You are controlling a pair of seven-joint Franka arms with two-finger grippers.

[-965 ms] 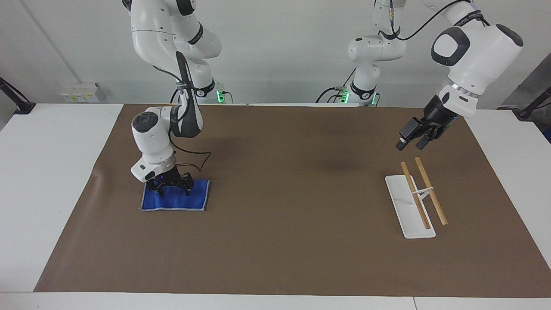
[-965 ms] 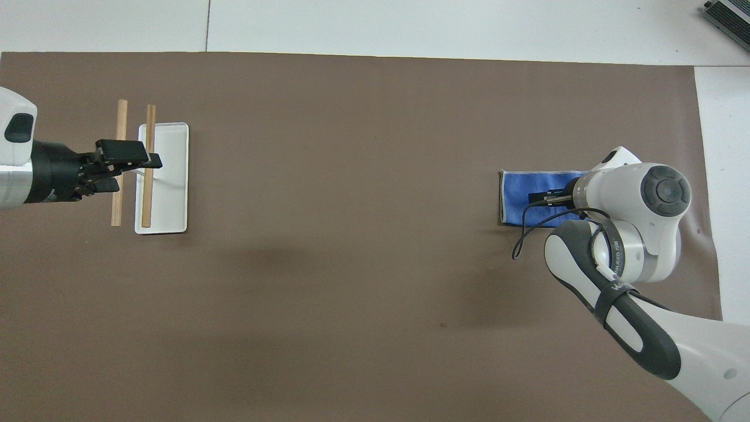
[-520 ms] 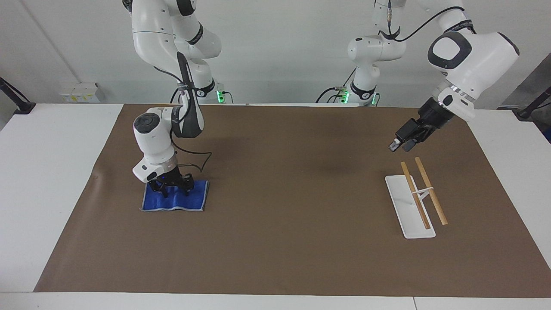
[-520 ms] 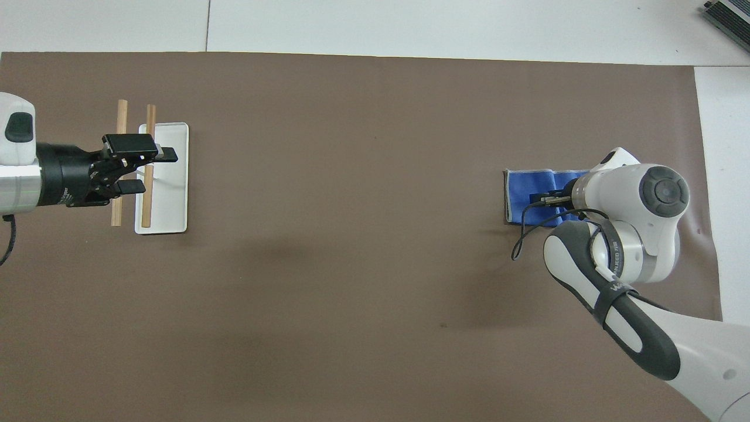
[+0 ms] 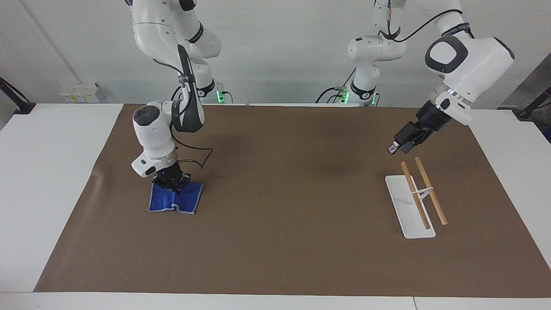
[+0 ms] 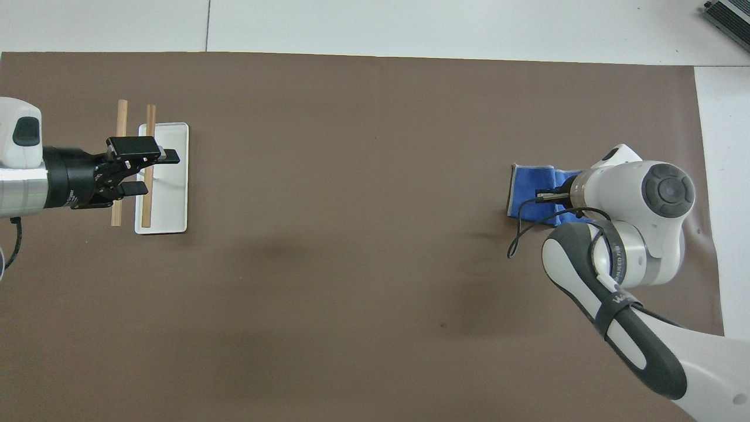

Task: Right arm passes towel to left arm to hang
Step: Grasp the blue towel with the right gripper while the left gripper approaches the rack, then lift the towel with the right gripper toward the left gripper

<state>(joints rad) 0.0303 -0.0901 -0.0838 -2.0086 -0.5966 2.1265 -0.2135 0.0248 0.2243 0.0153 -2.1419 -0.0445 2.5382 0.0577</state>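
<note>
The blue towel (image 5: 175,198) (image 6: 530,192) is at the right arm's end of the table, bunched and lifted at its top edge while its lower part still rests on the brown mat. My right gripper (image 5: 172,182) is shut on that bunched edge; in the overhead view the right arm's wrist hides the grip. My left gripper (image 5: 398,147) (image 6: 153,171) hangs open in the air over the rack's robot-side end, holding nothing.
A white tray with two wooden bars (image 5: 422,193) (image 6: 151,170) stands at the left arm's end of the table. A brown mat (image 5: 292,206) covers most of the table. A black cable (image 5: 196,159) loops from the right wrist.
My right gripper closed on the towel and began lifting it, so the flat cloth bunched and narrowed. The left gripper drifted a little over the rack.
</note>
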